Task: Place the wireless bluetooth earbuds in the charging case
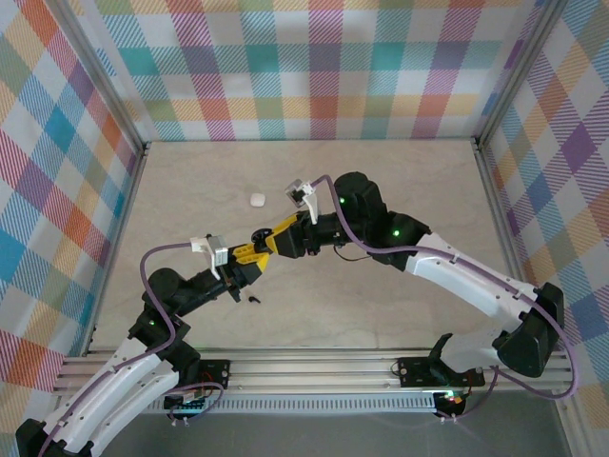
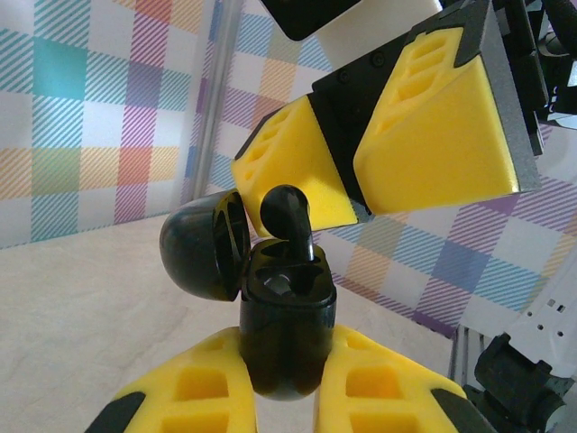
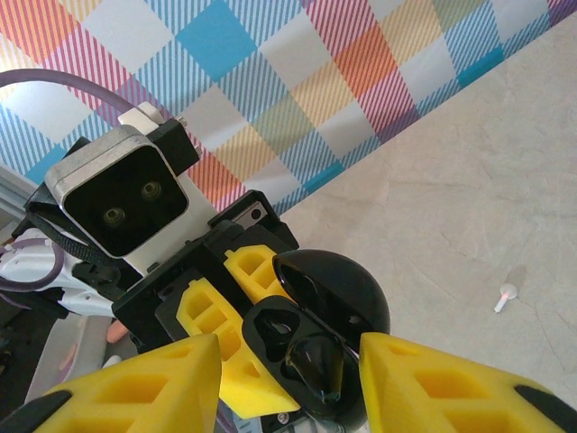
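The left gripper [image 2: 285,383] clamps the black charging case [image 2: 287,329], lid flipped open. A black earbud [image 2: 290,218] stands stem-down in one socket, with the right gripper [image 3: 290,365] spread either side. A black earbud [image 3: 506,296] lies on the table [image 3: 469,171].

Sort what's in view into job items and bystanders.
Job: black charging case, open, in left tool; black earbud part-way in, right tool around it; black earbud on the table.
Lying about: small white object; too small to identify.
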